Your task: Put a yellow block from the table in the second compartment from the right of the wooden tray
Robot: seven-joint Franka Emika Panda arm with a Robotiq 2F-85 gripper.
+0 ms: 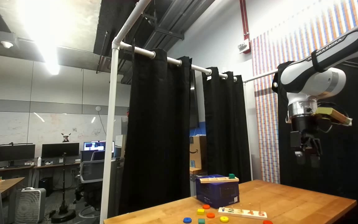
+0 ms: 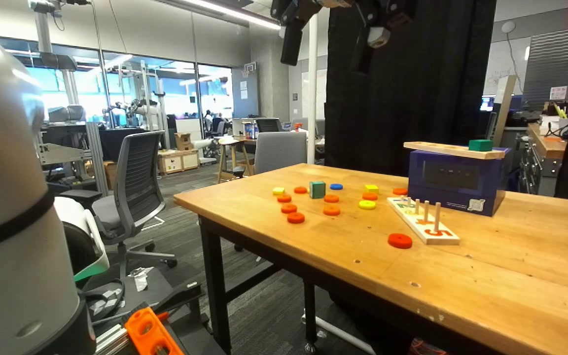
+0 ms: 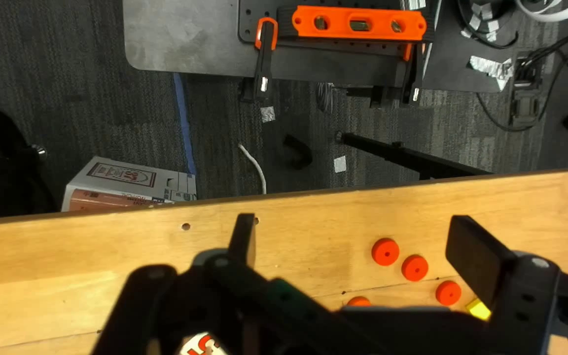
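Observation:
The wooden tray [image 1: 211,180] lies on top of the dark purple-blue box [image 1: 218,194], also in an exterior view [image 2: 434,147]. A green block [image 2: 480,145] sits at the tray's right end in both exterior views; the other compartments are hard to make out. Two yellow blocks [image 2: 278,191] [image 2: 372,189] lie on the table [image 2: 525,256]; an exterior view shows a yellow block [image 1: 200,211] near the box. In the wrist view a yellow block [image 3: 479,309] is partly hidden by the right finger. My gripper [image 3: 353,227] is open and empty, high above the table [image 1: 278,202].
A numbered peg board [image 2: 424,222] with upright pegs stands in front of the box. Several orange-red rings [image 2: 296,217], a blue ring [image 2: 336,187], a yellow ring [image 2: 367,204] and a green block [image 2: 317,190] lie around. Black curtains [image 1: 157,130] hang behind the table.

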